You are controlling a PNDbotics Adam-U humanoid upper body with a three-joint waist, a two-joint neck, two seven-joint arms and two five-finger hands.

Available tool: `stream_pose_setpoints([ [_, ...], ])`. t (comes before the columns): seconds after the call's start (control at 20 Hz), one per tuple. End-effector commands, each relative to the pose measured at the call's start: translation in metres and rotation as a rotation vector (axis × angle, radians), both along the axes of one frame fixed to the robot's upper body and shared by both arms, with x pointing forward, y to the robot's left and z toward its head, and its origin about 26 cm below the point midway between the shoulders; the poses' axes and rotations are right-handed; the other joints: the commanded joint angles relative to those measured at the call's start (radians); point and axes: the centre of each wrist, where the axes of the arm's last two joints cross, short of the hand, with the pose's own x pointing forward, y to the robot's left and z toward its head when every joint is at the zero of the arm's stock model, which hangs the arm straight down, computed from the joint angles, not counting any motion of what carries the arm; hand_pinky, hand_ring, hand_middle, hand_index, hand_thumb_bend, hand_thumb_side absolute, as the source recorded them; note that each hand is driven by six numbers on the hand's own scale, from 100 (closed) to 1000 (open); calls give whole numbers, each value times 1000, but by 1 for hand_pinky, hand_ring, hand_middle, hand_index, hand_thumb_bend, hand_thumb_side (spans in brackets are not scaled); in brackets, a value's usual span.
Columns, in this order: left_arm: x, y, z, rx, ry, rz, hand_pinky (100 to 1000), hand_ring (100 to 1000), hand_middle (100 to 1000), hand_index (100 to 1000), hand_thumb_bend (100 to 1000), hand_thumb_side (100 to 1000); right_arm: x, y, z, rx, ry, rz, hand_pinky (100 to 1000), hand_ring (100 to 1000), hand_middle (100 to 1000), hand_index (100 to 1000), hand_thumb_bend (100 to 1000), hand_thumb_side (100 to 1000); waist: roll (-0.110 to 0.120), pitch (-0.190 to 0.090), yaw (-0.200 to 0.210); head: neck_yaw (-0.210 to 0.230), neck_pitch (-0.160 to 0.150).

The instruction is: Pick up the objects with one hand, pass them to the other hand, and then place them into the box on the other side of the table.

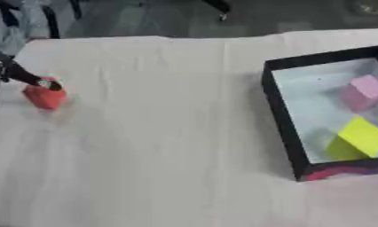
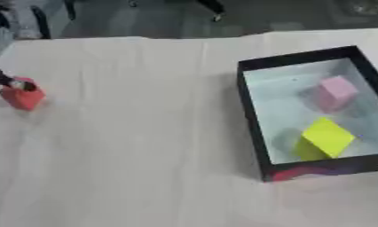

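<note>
Over by the left edge of the worktop point(image 1: 145, 133) our left hand point(image 1: 25, 76) comes in from the side, dark fingers point(image 1: 49, 84) lying on top of the red block point(image 1: 45, 97). We can't tell whether those fingers are clenched on it or only touching; the tip is small and dark against the red. The block itself sits on the cloth, and it doesn't look lifted to us.

Across on the right side stands the black-walled box point(image 2: 250, 115), and it has company inside already: a pink block point(image 2: 334, 91) toward the far end and a yellow block point(image 2: 324, 138) nearer us, well apart from each other. Something red or pink shows low at the box's near wall, but we can't make out what it is. So by our reckoning two objects are home and the red one is the job in hand, right at its first step: the pick-up. Left to do: lift it, hand it over to the right hand, and have that hand drop it into the box. Our right hand isn't showing in either view.

As for the two views, the left eye view gives us more of the arm and the hand reaching in, while the right eye view cuts that arm down to little more than its tip but shows more of the box, part of the right-hand wall included, which the left eye view crops.
</note>
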Motion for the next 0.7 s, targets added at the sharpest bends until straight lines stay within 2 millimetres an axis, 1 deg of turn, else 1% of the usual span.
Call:
stream_pose_setpoints([
  [0.05,-10,19,18,18,-31,71,918,912,827,854,877,329,-9,-4,22,-48,-41,-21,1000,1000,723,1000,572,282,13,-12,-5,12,-4],
  [0.4,-7,21,1,4,9,146,909,915,829,825,874,342,-8,-1,26,-51,-53,-11,1000,1000,722,1000,569,280,19,-2,-26,45,-18],
  [0.7,-7,25,-13,-1,38,196,908,918,829,809,866,349,-8,0,25,-62,-53,-13,1000,1000,721,1000,566,273,30,7,-42,65,-21],
])
